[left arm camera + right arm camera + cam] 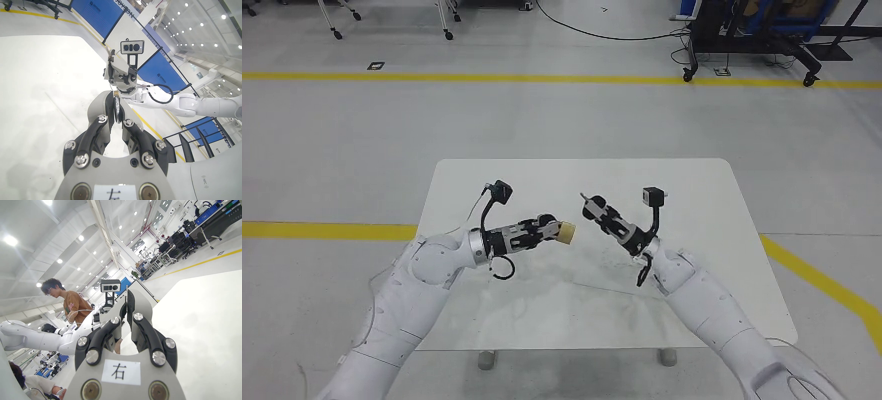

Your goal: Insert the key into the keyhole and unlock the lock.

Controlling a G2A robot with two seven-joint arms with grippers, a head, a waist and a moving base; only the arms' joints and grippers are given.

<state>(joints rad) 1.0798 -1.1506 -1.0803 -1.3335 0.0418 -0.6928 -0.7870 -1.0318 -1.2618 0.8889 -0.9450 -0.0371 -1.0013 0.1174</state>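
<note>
Holding the lock: the left gripper (115, 108) is clamped on the lock (565, 232), pads pressed on its metal shackle. A brass-coloured end pokes out past the fingertips toward the other arm.
Holding the key: the right gripper (127, 302) is closed on the key (126, 288), a thin metal blade seen edge-on, with its tip just past the pads.
Place: both are raised above the white table (682, 300), near its middle. Key and lock are near each other but apart.
Alignment: in the top view the key tip sits a little farther from the robot than the lock's free end, so the two do not look lined up yet.
Keyhole: I cannot make it out in any view.
Lock, handling: probably solid metal, heavy for its size, rigid and smooth. A broad squeeze across the flat faces suits it, leaving the keyhole end free.
Key, handling: light, stiff and thin, and likely to pivot or slide between the pads if pushed off-axis. It is best held by the bow, with the blade left free.
Step in hand: bringing the key to the keyhole; insertion has not begun.
Risk: a skewed approach could twist the key in its grip.
</note>
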